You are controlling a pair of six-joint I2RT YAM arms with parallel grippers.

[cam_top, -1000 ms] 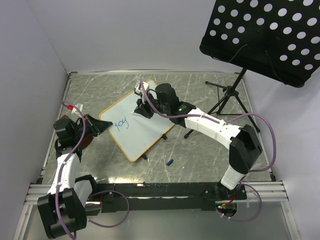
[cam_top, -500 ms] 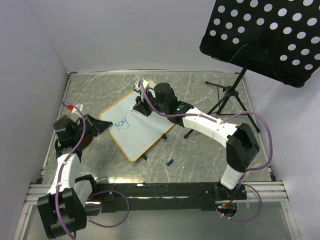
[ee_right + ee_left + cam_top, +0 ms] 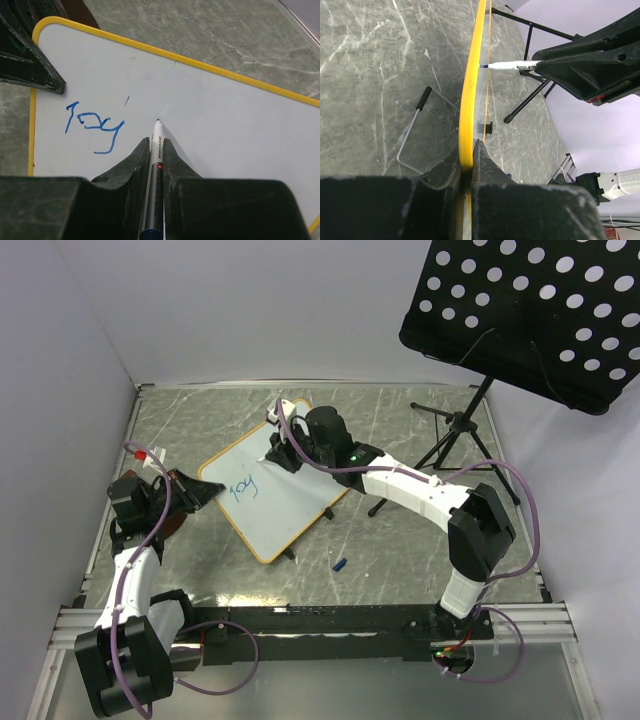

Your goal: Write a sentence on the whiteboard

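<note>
The whiteboard (image 3: 290, 505) with its yellow-orange frame stands tilted on the table. My left gripper (image 3: 207, 491) is shut on its left edge; the left wrist view shows the frame (image 3: 468, 95) edge-on between my fingers. The board bears one blue word, "Joy" (image 3: 243, 489), also seen in the right wrist view (image 3: 95, 129). My right gripper (image 3: 281, 452) is shut on a white marker (image 3: 156, 150). The marker's tip touches or nearly touches the board just right of the word. A small stray blue mark (image 3: 127, 100) sits above the word.
A black perforated music stand (image 3: 530, 315) on a tripod (image 3: 455, 435) stands at the back right. A blue marker cap (image 3: 340, 564) lies on the table in front of the board. White walls close in the left and back sides.
My right gripper has shifted slightly left and back along the board with the marker. The left arm and the board have not moved. No new writing shows.
</note>
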